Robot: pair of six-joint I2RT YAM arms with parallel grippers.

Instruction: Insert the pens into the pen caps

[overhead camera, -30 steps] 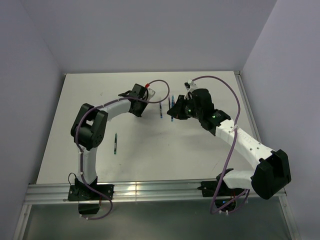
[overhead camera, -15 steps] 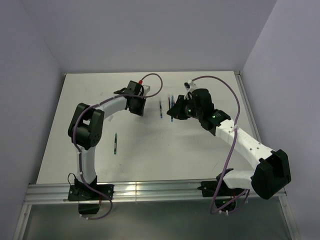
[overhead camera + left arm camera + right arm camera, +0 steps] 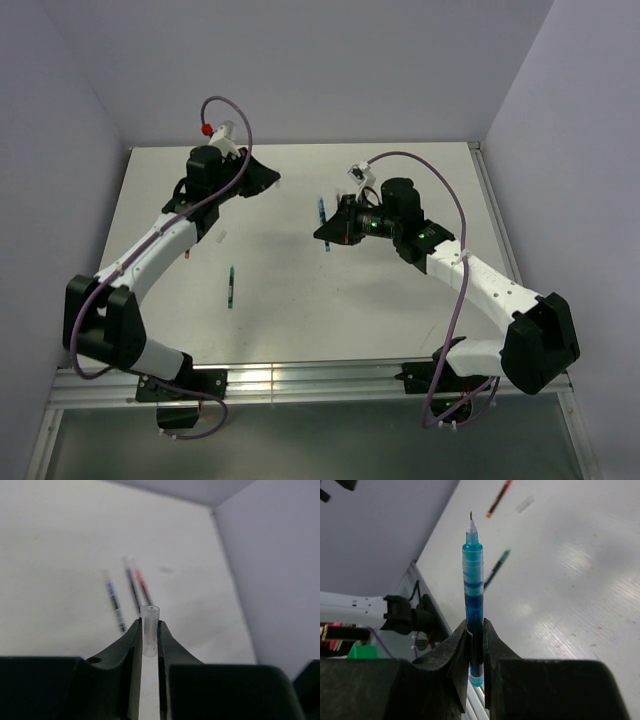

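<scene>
Beyond the green-tipped pen [image 3: 231, 287] lying alone on the surface [image 3: 400, 300], you have both halves of one pair in hand but not yet joined. Your left pincer [image 3: 150, 625] is closed almost fully on a translucent pen cap [image 3: 150, 640], with the cap's open mouth pointing away from the fingers. It hangs well past the green-tipped pen, toward the far wall. Your right pincer [image 3: 475, 627] is clamped on the lower barrel of a light blue pen [image 3: 473, 570], nib outward, off to the right-arm side of the green-tipped pen.

The two pincers are well apart (nib and cap mouth are nowhere near lined up), so I judge the first insertion barely begun. You have yet to bring them together, align them and push.

As far as the views show, the green-tipped pen is left to do. So are three pens lying side by side farther from it: a dark blue pen [image 3: 114, 600], a darker pen [image 3: 132, 586] and a red pen [image 3: 143, 587]. Their far ends look pale; whether those are caps I cannot tell. A loose cap [image 3: 525, 503] lies just beside an orange-tipped pen [image 3: 499, 497], not far from the green-tipped pen.
</scene>
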